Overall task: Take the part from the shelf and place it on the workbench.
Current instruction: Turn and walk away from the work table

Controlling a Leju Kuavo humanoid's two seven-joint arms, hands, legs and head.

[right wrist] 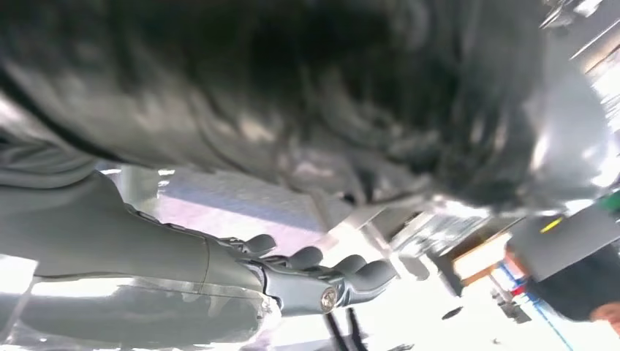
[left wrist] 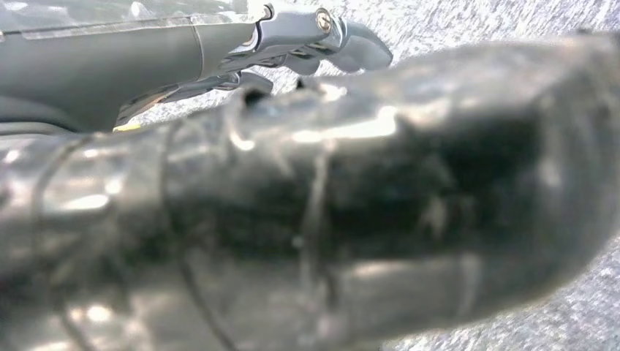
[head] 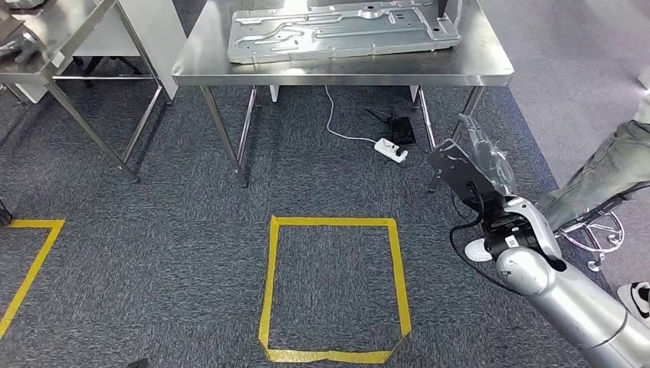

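Stamped metal panel (head: pixel 343 31) flat on the steel workbench (head: pixel 490 67). Right hand (head: pixel 484 159) beside the workbench's right leg, empty, fingers loosely extended. Left hand (left wrist: pixel 307 44) likewise empty.

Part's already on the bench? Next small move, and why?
Probably step back and lower the right arm: a stamped metal part lies flat on the steel workbench, and the right hand hangs off it over the carpet, apparently holding nothing.

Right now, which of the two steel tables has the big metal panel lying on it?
The nearer, central table, straight beyond the yellow tape square. The grey panel lies flat on its top. The other table, at far left, shows no such panel.
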